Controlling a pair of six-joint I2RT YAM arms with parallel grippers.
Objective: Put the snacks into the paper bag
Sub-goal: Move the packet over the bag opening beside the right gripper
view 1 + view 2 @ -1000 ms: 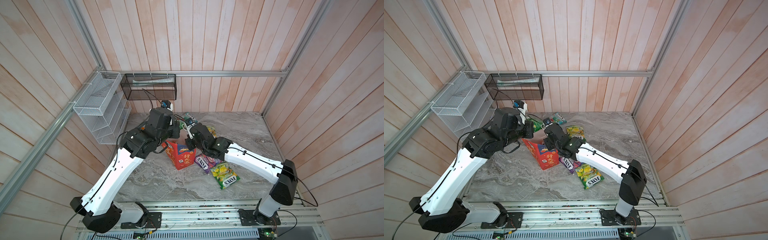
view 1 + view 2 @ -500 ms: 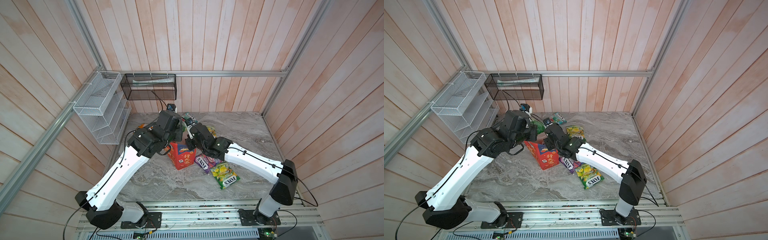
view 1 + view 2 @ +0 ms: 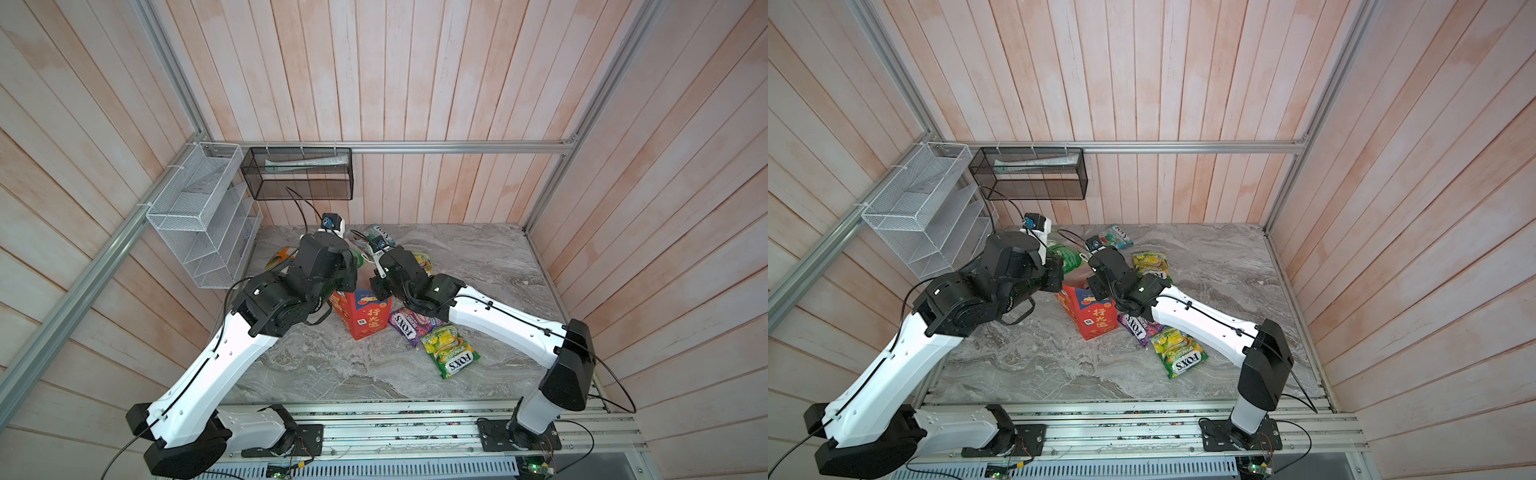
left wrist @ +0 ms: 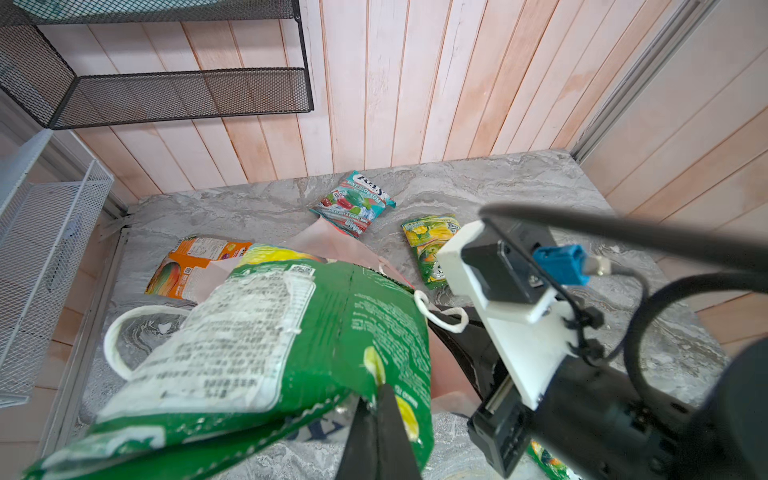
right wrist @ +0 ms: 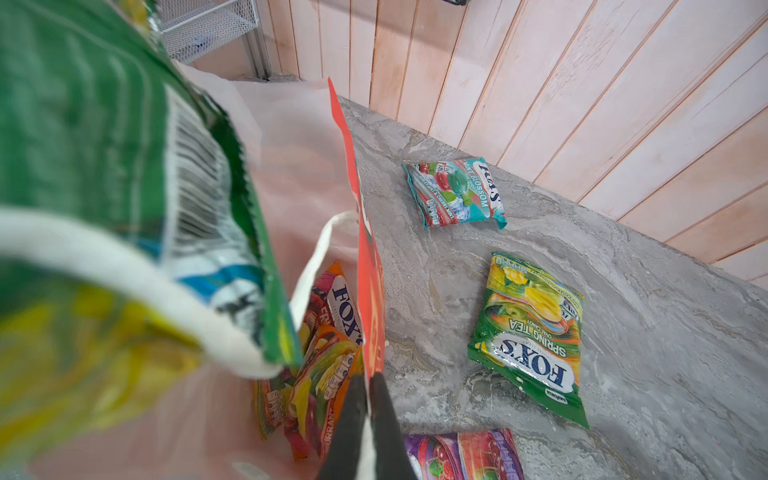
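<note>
Your left end effector (image 4: 376, 409) pinches the green pouch (image 4: 291, 332) by its seam, over the bag (image 3: 368, 318) mouth. It looks light, floppy and slick, so grip seams. The right end effector (image 5: 368, 390) clamps the bag's rim.

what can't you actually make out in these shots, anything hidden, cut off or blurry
Contents of the red paper carrier bag: in the right wrist view the glossy green plastic pouch and white cord handle cover most; no count possible.
Bag mouth: in both top views the left arm and right arm largely cover it.
Purple plastic pouch: cut by the right wrist view's bottom edge.
Green pouch's label text: blurred in the left wrist view.
</note>
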